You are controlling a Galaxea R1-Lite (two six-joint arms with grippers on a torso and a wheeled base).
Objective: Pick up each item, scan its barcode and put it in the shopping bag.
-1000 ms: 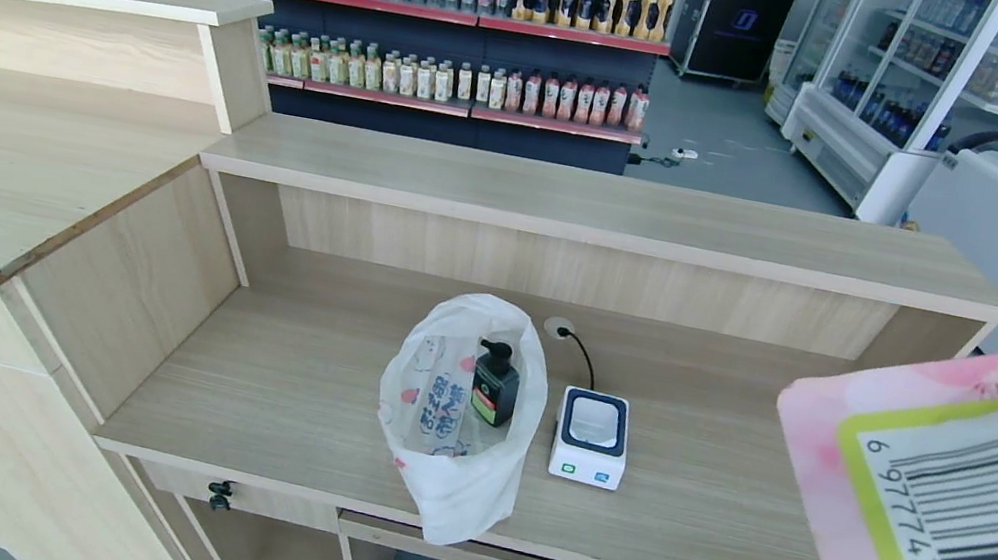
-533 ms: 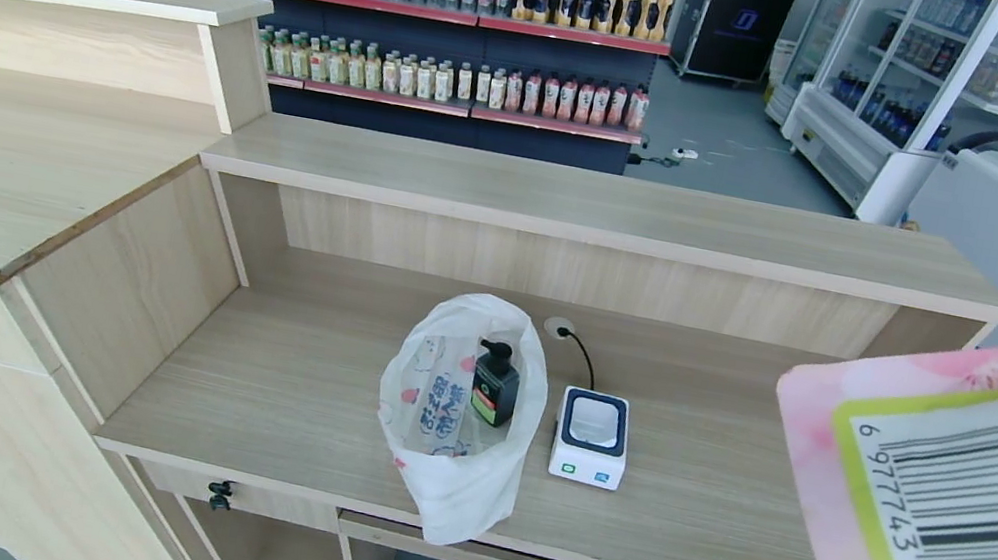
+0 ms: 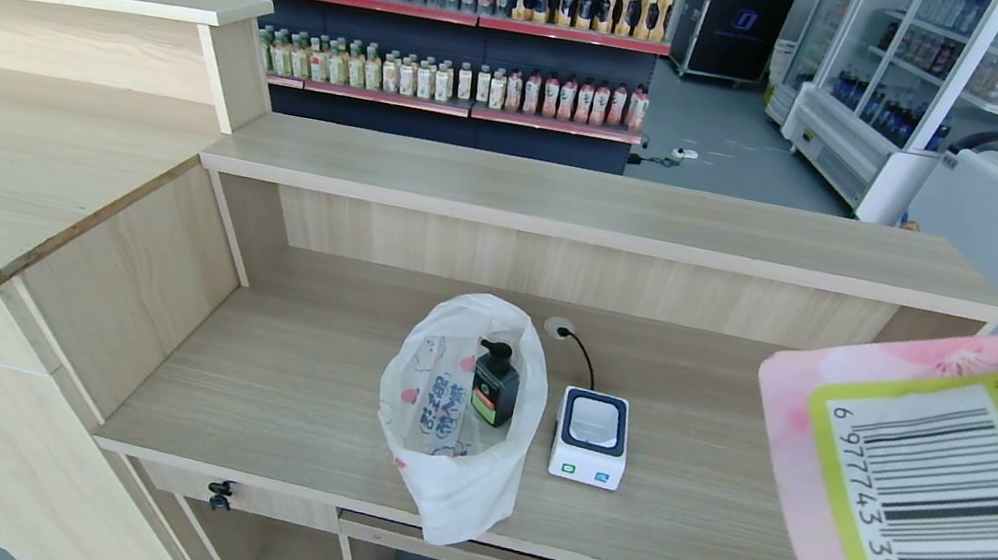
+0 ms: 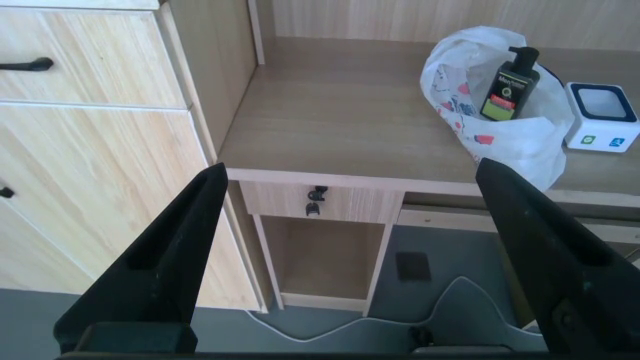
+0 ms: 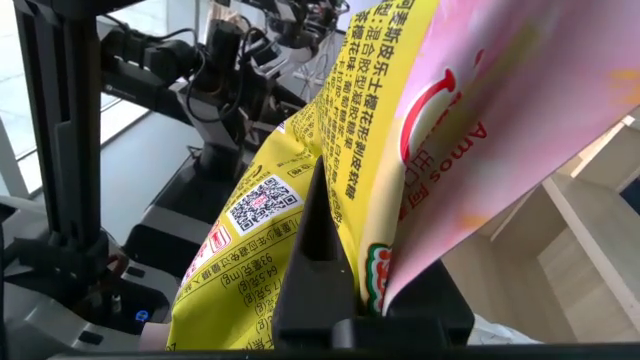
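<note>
A pink and yellow-green snack packet [image 3: 926, 514] hangs close to the head camera at the right, barcode side facing it. My right gripper [image 5: 360, 240] is shut on this packet [image 5: 400, 150]; one dark finger [image 5: 318, 230] lies against its yellow printed face. On the counter, a white shopping bag [image 3: 456, 415] stands open with a black pump bottle [image 3: 494, 386] inside. A white barcode scanner [image 3: 592, 435] sits just right of the bag. My left gripper [image 4: 350, 260] is open, above counter height in front of the counter, left of the bag [image 4: 490, 100].
The wooden counter [image 3: 706, 497] has a raised shelf [image 3: 612, 213] behind and a side wall [image 3: 132, 290] on its left. A black cable [image 3: 583, 355] runs from the scanner to a hole at the back. Drawers and a cupboard [image 4: 100, 180] sit below the left end.
In the head view the snack packet has shifted a little to the left and tilted, showing more of its barcode label. Bag, bottle and scanner have stayed put.
</note>
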